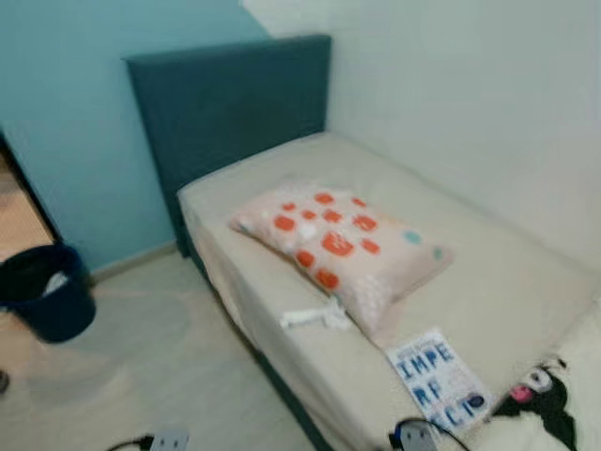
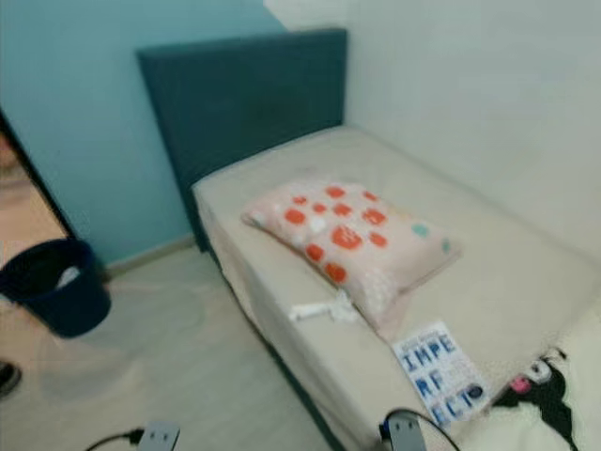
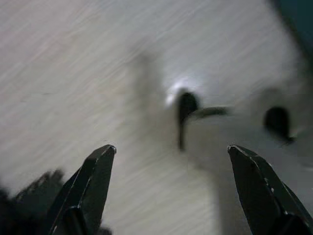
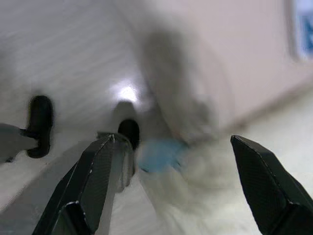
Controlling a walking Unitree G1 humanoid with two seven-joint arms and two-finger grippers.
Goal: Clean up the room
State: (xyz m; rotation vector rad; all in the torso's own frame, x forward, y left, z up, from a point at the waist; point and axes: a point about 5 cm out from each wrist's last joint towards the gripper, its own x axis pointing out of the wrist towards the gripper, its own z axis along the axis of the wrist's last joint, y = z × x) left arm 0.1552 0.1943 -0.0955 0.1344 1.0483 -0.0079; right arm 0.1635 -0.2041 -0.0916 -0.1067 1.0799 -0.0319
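White and crumpled, a scrap of tissue or wrapper (image 1: pixel 316 317) lay on the cream mattress (image 1: pixel 488 254) near its edge, just below centre of the left eye frame; it looked like the likeliest thing to clear. Touching it from the right was a pink pillow with orange spots (image 1: pixel 343 246), askew across the bed. Lower right sat a booklet with blue lettering (image 1: pixel 438 378), and beside it a black-and-white character printed on a blanket at the corner. A dark blue bin (image 1: pixel 45 289) stood on the pale floor at the left edge, open-topped, probably where litter belonged. The robot's own grippers, with their cables, showed at the bottom edge.

The left arm hung over the floor, the right over the bed's edge. The left gripper (image 3: pixel 171 188) was spread wide and empty; the right gripper (image 4: pixel 178 183) was likewise wide apart, grasping nothing.
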